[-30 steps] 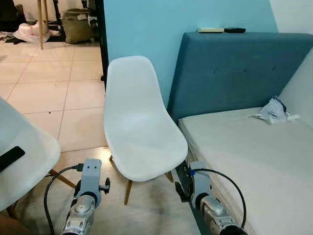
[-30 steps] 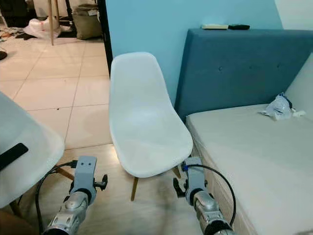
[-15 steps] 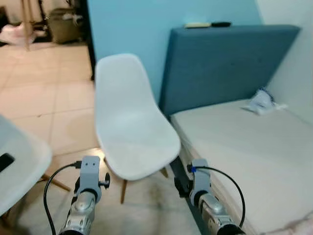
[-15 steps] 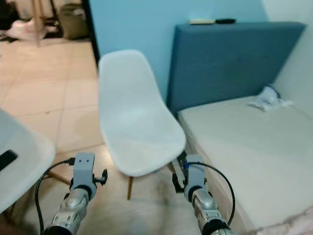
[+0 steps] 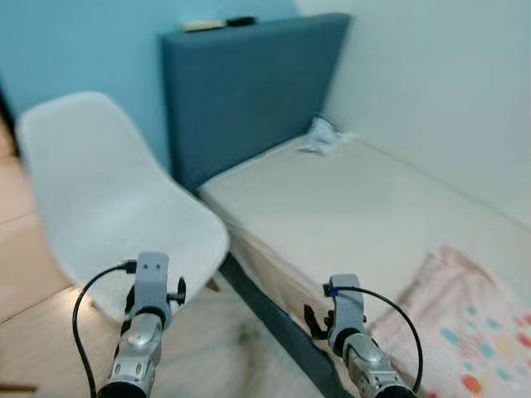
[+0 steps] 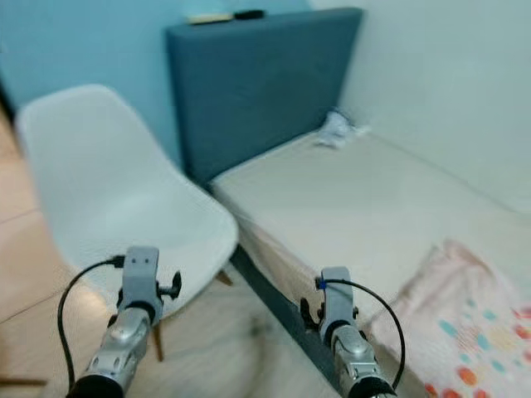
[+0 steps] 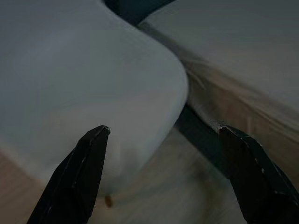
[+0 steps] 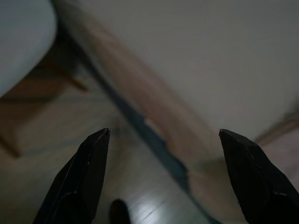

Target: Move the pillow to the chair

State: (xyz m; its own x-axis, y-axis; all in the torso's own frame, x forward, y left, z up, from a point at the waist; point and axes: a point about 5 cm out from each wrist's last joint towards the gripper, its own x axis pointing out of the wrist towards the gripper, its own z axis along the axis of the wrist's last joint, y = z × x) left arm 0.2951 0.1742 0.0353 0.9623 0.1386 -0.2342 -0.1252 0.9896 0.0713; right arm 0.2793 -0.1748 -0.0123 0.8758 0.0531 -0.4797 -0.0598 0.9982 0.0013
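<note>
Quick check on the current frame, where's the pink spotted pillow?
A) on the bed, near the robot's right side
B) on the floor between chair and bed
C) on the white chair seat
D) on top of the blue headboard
A: the pillow lies on the bed at lower right, by the right gripper; the white chair seat is bare.

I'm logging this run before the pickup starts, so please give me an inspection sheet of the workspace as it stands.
Surface: bed mattress, bare and pale, with a blue headboard.
Job's things: pink spotted pillow on the bed at the robot's right; white chair beside the bed, seat bare.
Clutter: crumpled white item on the mattress near the headboard; two flat items on the headboard top, blurred.
Grippers: left gripper open, over the chair's edge; right gripper open, over the bed's edge; both hold nothing.
Cables: a black cable loops at each wrist.
Surroundings: blue wall, white wall, wooden floor.
</note>
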